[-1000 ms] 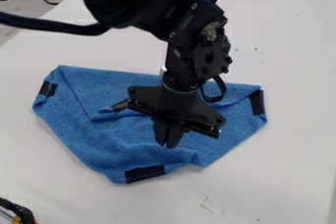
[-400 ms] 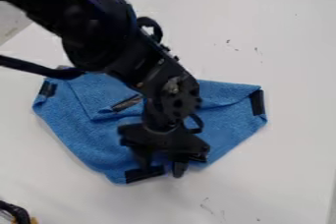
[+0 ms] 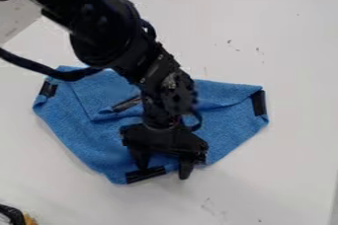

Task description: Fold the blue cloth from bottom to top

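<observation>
We're lining up the grasp, it seems; the gripper (image 3: pixel 163 172) hangs, jaws wide, at the bottom edge of the blue cloth (image 3: pixel 86 130), spread on the white table (image 3: pixel 277 46); next we need to pinch that edge, then carry it topward.

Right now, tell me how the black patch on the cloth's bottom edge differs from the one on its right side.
The bottom patch runs nearly sideways in view, while the right patch runs nearly up and down. The bottom patch is close by the open gripper; the right patch lies farther from it. Both are black strips at the edge of the blue cloth.
</observation>
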`<state>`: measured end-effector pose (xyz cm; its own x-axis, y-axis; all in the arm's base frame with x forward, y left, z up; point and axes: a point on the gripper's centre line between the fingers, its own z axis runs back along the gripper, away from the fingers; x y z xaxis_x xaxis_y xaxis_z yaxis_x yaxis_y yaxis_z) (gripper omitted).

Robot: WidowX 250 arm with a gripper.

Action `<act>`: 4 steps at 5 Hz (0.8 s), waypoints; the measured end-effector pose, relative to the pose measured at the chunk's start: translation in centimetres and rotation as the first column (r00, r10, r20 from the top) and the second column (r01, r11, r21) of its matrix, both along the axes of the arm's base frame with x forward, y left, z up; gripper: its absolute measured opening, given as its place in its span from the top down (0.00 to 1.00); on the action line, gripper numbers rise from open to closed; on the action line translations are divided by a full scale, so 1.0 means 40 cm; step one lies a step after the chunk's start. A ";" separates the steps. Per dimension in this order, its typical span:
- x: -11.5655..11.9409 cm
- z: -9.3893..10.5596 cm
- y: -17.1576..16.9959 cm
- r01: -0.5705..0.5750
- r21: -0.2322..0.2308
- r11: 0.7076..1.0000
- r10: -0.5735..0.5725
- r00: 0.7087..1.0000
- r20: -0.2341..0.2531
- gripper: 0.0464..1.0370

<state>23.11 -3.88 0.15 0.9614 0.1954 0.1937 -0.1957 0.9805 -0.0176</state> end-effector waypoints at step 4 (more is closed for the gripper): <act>-0.001 0.042 -0.009 0.068 0.068 0.995 -0.063 0.995 -0.080 0.90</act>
<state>23.08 -4.24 1.83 0.9844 0.1198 0.1291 -0.1289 0.9896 0.0644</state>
